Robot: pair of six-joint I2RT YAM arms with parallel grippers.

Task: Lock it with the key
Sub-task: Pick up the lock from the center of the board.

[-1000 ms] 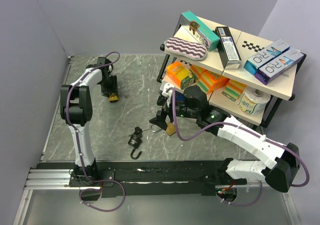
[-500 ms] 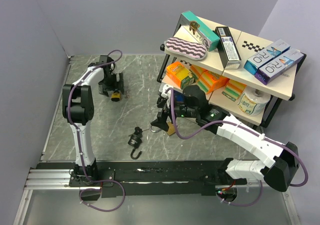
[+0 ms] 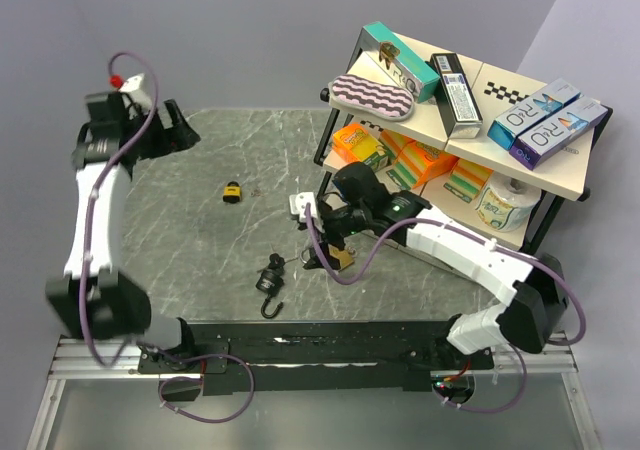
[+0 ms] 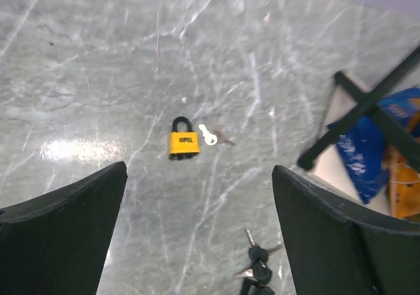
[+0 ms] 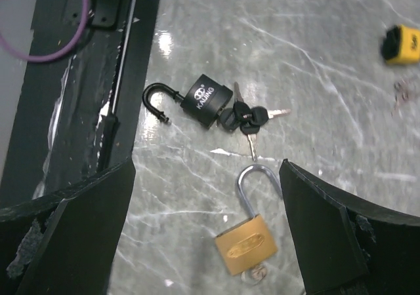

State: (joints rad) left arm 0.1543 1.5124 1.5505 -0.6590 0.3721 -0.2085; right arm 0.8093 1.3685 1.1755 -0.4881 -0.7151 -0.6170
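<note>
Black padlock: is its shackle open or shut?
Open. The black padlock's shackle hooks out sideways in the right wrist view, its free end clear of the body.

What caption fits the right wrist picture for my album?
Open right gripper above a brass padlock with raised shackle, near a black padlock and black-headed keys, on the grey marble table.

**Your workspace: a marbled worktop boxed in by plain walls**

You're looking at a grey-green, white-veined stone-patterned worktop [image 3: 200, 240] enclosed by matte lavender-grey walls: a left wall [image 3: 50, 90], a back wall [image 3: 250, 30] and a right wall [image 3: 600, 30]. At the worktop's far right corner you have a shelf unit [image 3: 575, 165] with a black frame and three cream boards, its feet resting on the worktop. The lighting is even and soft, and from the left wrist view you can see a bright glare patch [image 4: 72, 149] on the glossy surface.
</note>
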